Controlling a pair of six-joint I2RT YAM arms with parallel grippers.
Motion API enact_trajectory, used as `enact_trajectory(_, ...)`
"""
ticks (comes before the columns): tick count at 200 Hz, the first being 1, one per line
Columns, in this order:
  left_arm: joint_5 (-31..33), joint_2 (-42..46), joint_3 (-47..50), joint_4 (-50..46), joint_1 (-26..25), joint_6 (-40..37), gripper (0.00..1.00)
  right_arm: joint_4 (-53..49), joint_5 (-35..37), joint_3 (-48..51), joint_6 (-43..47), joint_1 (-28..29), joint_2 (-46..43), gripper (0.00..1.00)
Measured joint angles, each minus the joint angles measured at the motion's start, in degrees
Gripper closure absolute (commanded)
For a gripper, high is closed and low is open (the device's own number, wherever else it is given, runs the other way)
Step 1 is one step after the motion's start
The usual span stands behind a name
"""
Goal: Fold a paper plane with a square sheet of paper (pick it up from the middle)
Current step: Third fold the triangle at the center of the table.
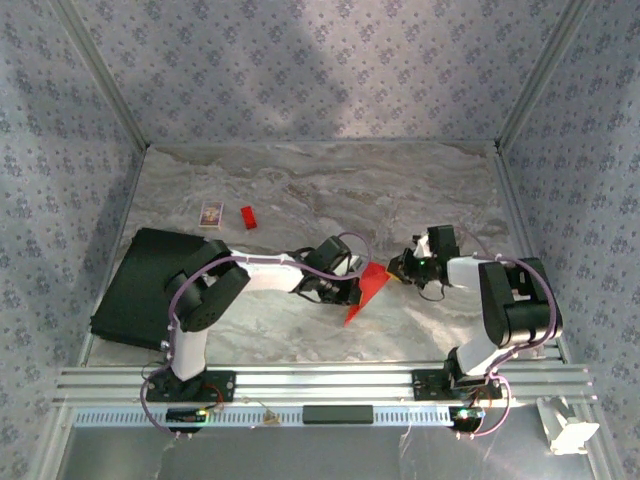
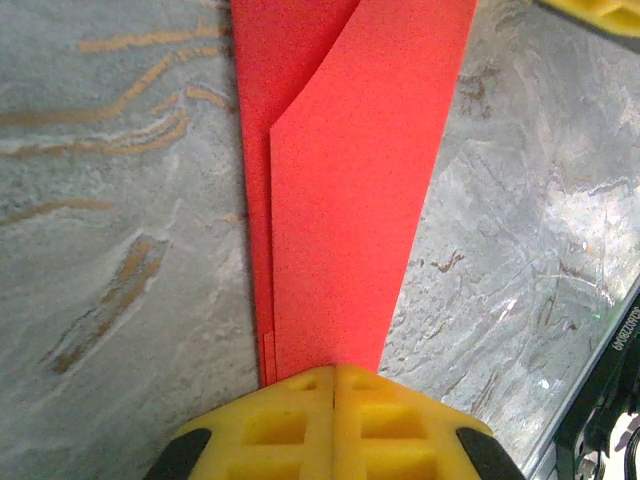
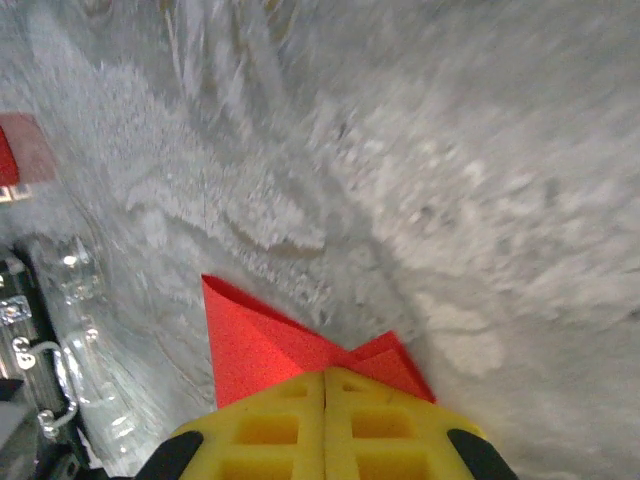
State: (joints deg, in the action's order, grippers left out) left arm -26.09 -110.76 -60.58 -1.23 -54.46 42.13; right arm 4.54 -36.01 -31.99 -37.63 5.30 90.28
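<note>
At the middle of the marble counter (image 1: 420,190), just ahead of the two arm bases: the paper plane (image 1: 363,292), a narrow red wedge pinched from both sides. Clenched on its left flank, the left jaws, with yellow fingers (image 2: 300,430) pressed flat together and the paper coming straight out from between them. Clenched as well, the right jaws, grasping the broad far-right end, with yellow fingers (image 3: 270,430) meeting over a folded corner.

Around it, bare marble on every side. Open toward the far wall, and open on the right as far as the frame post. Off to the left, a black mat (image 1: 140,285) along the counter's left edge, well apart from the plane and partly under the left arm (image 1: 240,275). Farther back on the left, a small patterned card (image 1: 210,213) and a small red block (image 1: 248,217), near each other but not touching, both well clear. Along the near edge, a metal rail (image 1: 320,380) carrying both bases. On three sides, patterned walls (image 1: 320,70).

Long axis slanting from far right to near left in the overhead view. Broad end up by the right jaws, sharp tip aimed at the near edge and slightly left. From the left wrist, widening away from the fingers, one layer folded over another, with a straight crease down the left side. Cannot tell whether the tip touches the counter.
</note>
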Motion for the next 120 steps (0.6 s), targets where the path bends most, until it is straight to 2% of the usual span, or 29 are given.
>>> enact_trajectory(36,0.0,0.0,0.1,0.0,-0.3,0.6,1.00,1.7,-0.9,-0.2,-0.3,-2.7,0.5,0.91)
enact_trajectory(59,0.0,0.1,0.3,0.4,-0.4,0.9,1.00,1.7,-0.9,0.1,-0.4,-3.6,-2.2,0.91)
enact_trajectory(89,0.2,0.2,0.5,0.6,-0.4,1.1,1.00,1.5,-0.9,0.3,-0.4,-3.5,-7.7,0.91)
enact_trajectory(120,0.7,0.6,0.9,1.0,-0.6,1.9,1.00,1.3,-1.1,1.6,-0.5,-1.7,-8.5,0.90)
